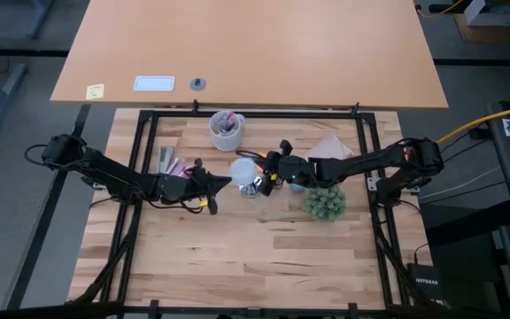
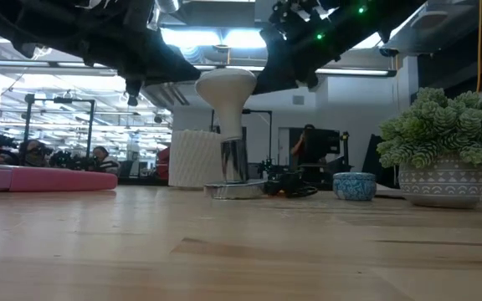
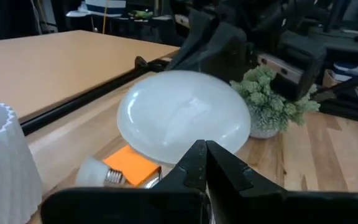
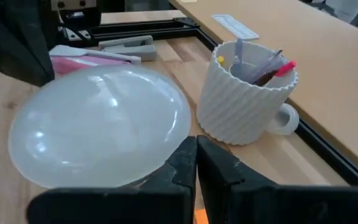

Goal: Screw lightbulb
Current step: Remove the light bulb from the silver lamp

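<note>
From above, the bulb [image 1: 243, 168] stood mid-table between the two arms. The left gripper [image 1: 224, 181] pointed at it from one side, the right gripper [image 1: 269, 164] from the other, both just beside the dome and about equally near. The socket [image 1: 250, 189] was mostly hidden beneath it.

At table height, the bulb's [image 2: 225, 90] long axis was upright, dome up, neck down in the socket [image 2: 234, 189]. Whether it was fully seated could not be told.

In the left wrist view, the clenched fingers [image 3: 191, 163] held nothing, the dome [image 3: 184, 117] right ahead. A second small bulb [image 3: 99, 175] lay on an orange note [image 3: 132, 165].

In the right wrist view, the fingers [image 4: 185, 163] were likewise clenched and empty, the dome [image 4: 101, 124] just ahead, contact unclear.
</note>
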